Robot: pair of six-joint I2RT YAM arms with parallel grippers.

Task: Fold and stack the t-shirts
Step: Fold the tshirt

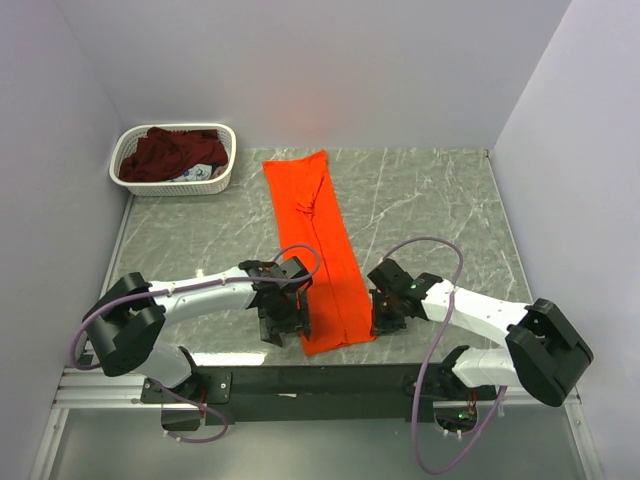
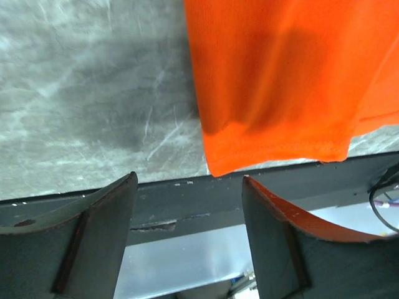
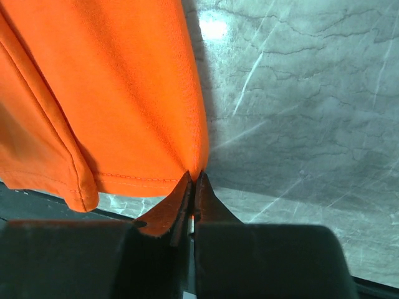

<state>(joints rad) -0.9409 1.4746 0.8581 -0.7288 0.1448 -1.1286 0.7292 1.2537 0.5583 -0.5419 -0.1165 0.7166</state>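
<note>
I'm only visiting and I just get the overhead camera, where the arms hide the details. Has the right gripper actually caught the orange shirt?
Observer: Yes. In the right wrist view the right gripper is shut, pinching the right edge of the orange t-shirt just above its hem.
Operator: And the left one, is it holding anything?
Observer: No. In the left wrist view the left gripper is open and holding nothing. The shirt's hem corner lies just ahead of it, untouched.
</note>
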